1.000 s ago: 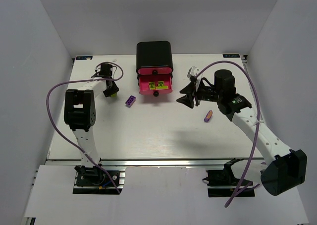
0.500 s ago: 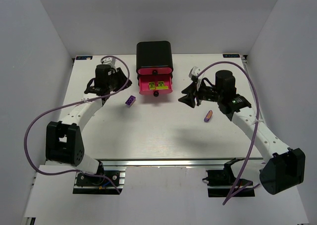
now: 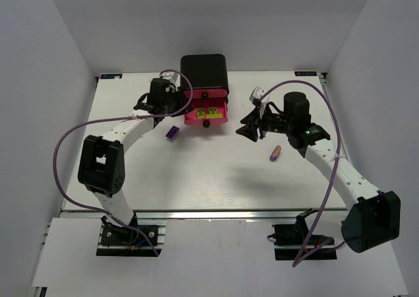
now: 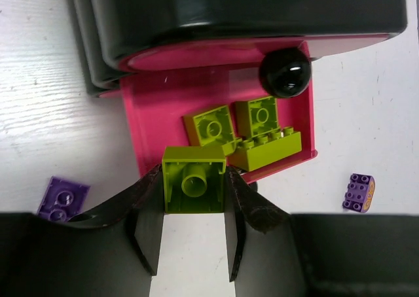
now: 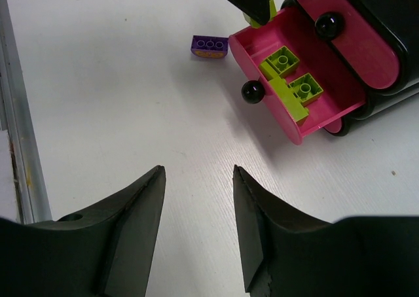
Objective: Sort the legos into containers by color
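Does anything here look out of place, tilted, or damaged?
Nothing looks spilled or damaged. The left purple brick and the right purple brick lie loose on the table, either side of the open drawer. Inside it, one lime brick sits askew.

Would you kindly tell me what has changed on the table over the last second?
The left gripper, shut on a lime brick, swung right to the open drawer and now holds the brick at its rim. The right gripper, open, the drawer, the left purple brick and the right purple brick stayed put.
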